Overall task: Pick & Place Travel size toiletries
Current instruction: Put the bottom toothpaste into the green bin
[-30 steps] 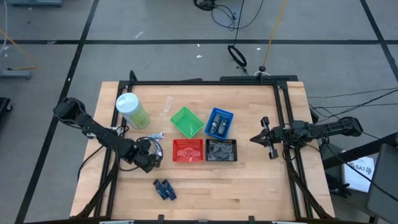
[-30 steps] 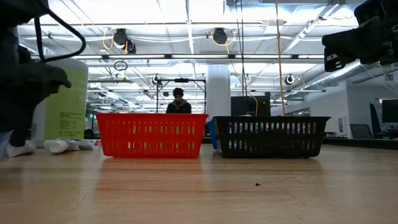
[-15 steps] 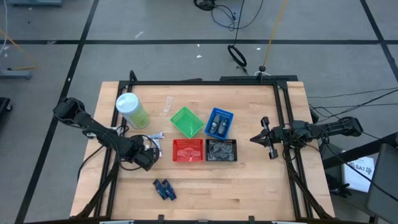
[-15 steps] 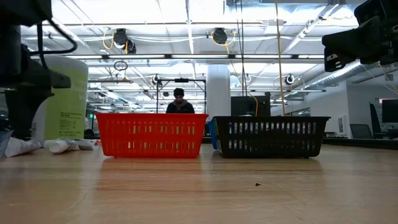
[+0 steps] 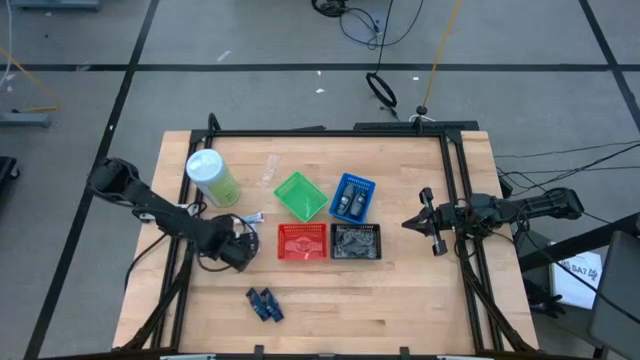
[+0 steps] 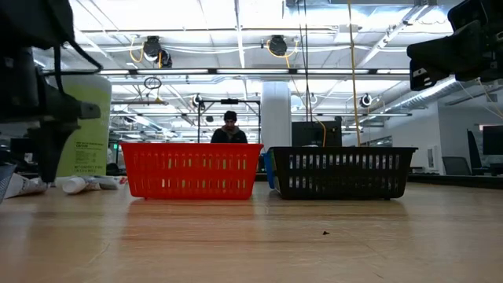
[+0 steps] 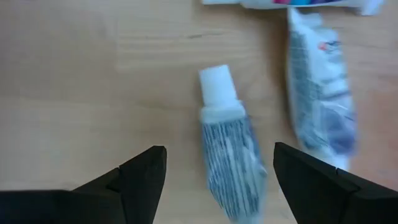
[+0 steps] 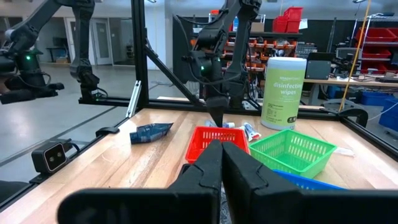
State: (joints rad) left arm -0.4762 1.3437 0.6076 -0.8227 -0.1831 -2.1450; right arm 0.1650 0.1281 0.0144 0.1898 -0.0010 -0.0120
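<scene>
Three whitish tubes [image 5: 250, 219] lie flat on the table just left of the red basket. In the left wrist view, one with a white cap [image 7: 227, 149] sits between my fingers, a second [image 7: 320, 106] lies beside it, and a third [image 7: 298, 3] is at the picture's edge. My left gripper [image 5: 240, 250] [image 7: 219, 152] is open and points down, a finger on either side of the capped tube without touching it. Dark blue pieces [image 5: 263, 303] rest nearer the near edge. My right gripper [image 5: 407, 224] [image 8: 222, 146] is shut and waits right of the baskets.
A red basket [image 5: 302, 241] and a black basket [image 5: 356, 241] stand side by side at the table's middle, with a green basket [image 5: 300, 195] and a blue basket [image 5: 352, 197] behind them. A green container with a white lid [image 5: 212, 178] stands far left. A person shows in the room beyond.
My left gripper has crept a little toward the far edge, closer over the whitish tubes left of the red basket.
</scene>
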